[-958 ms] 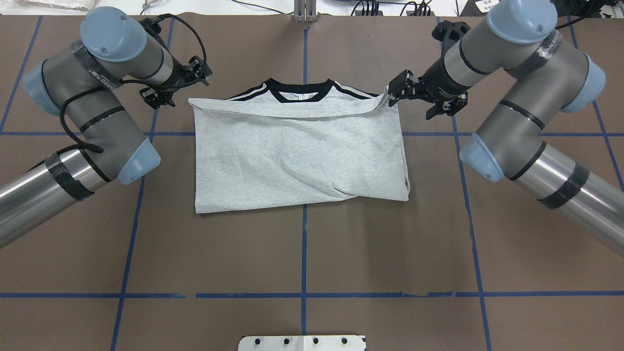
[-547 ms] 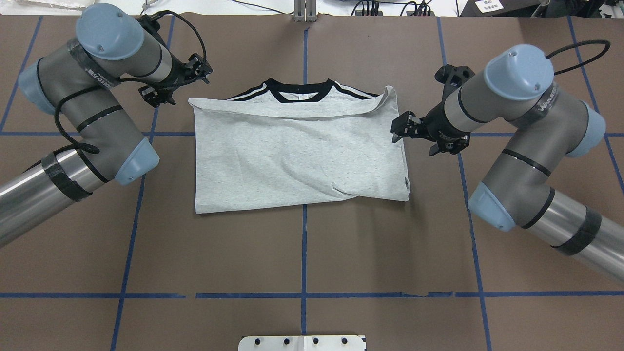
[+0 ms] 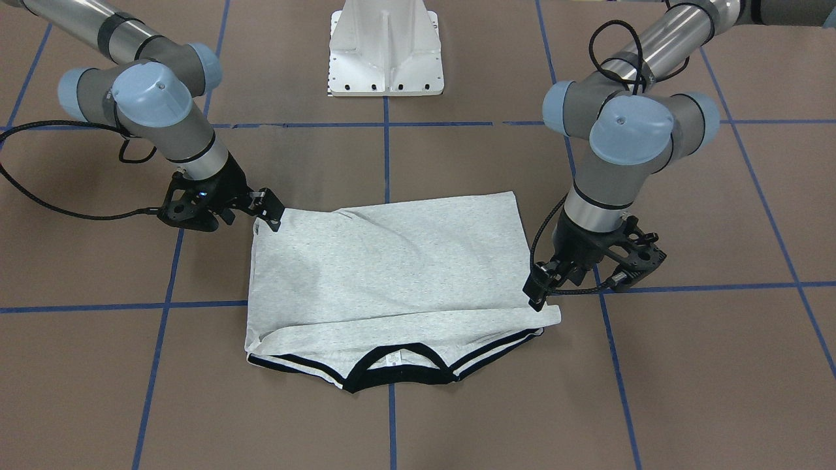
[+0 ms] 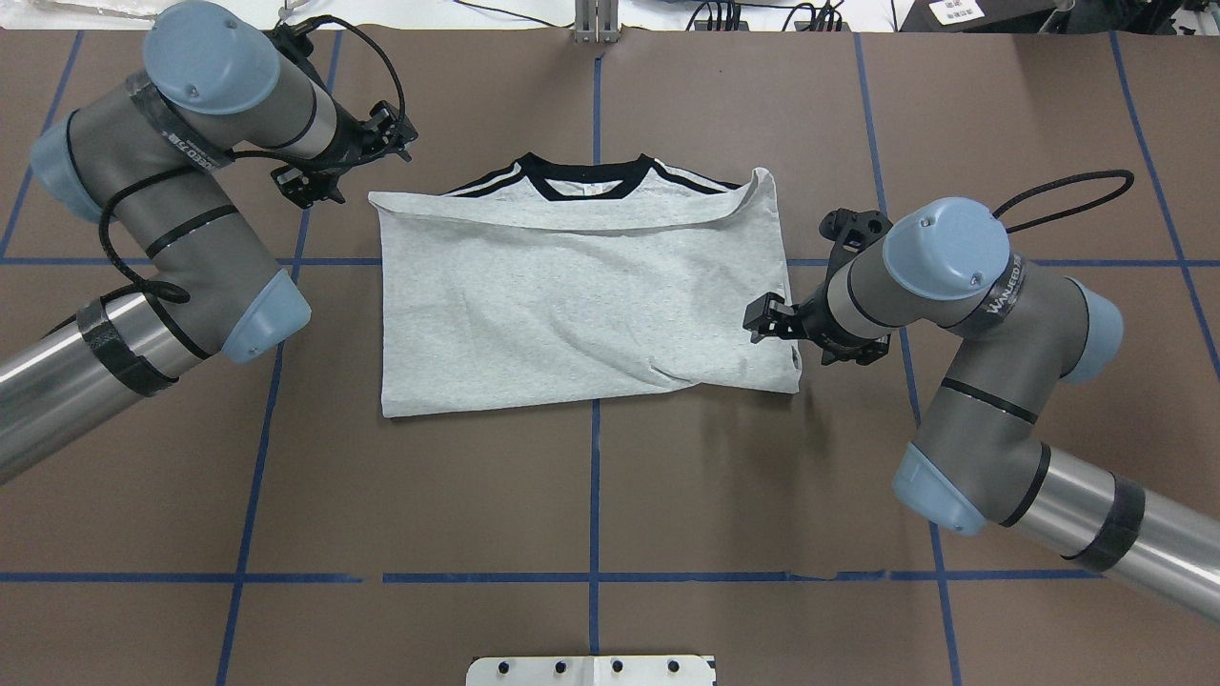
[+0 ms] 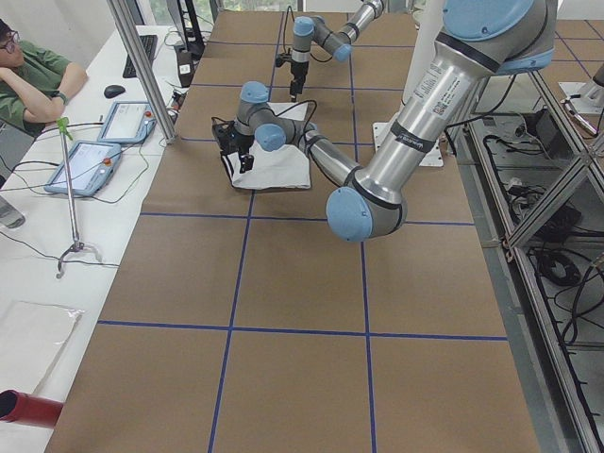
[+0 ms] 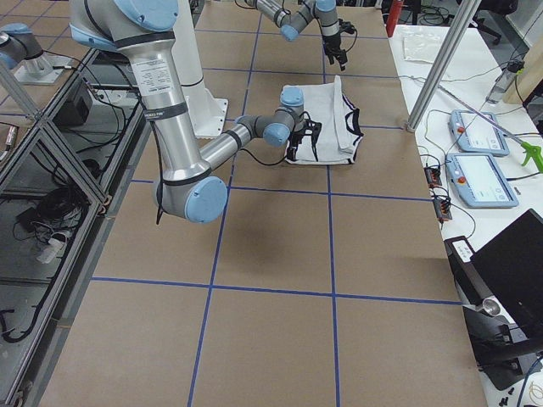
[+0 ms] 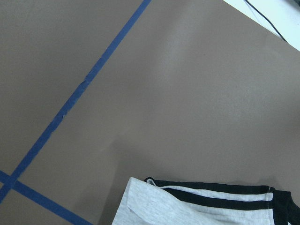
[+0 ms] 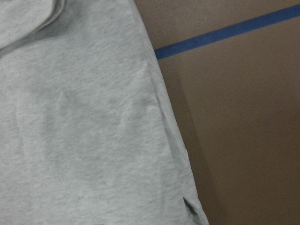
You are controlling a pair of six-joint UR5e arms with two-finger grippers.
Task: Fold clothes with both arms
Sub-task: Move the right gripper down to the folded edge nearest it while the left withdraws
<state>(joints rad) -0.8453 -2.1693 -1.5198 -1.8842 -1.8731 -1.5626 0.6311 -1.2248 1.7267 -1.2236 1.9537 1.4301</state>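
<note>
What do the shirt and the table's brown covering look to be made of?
The shirt looks like soft knitted cotton-type jersey, matt heather grey: it shows fine flecks and soft creases. The table covering looks like matt brown paper or card, flat and dull; the blue lines look like tape, ragged in places.

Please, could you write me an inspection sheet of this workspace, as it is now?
Surface: brown table with a blue tape grid.
Job's things: grey T-shirt, folded, black collar at the edge far from the robot.
Clutter: nothing seen.
Hands: right hand open, at the T-shirt's side edge; left hand beside its far corner, state unclear.
Cables: black cable on left arm, another on right arm; neither touches the T-shirt.
Surroundings: white pedestal; person at a side desk with tablets.
</note>
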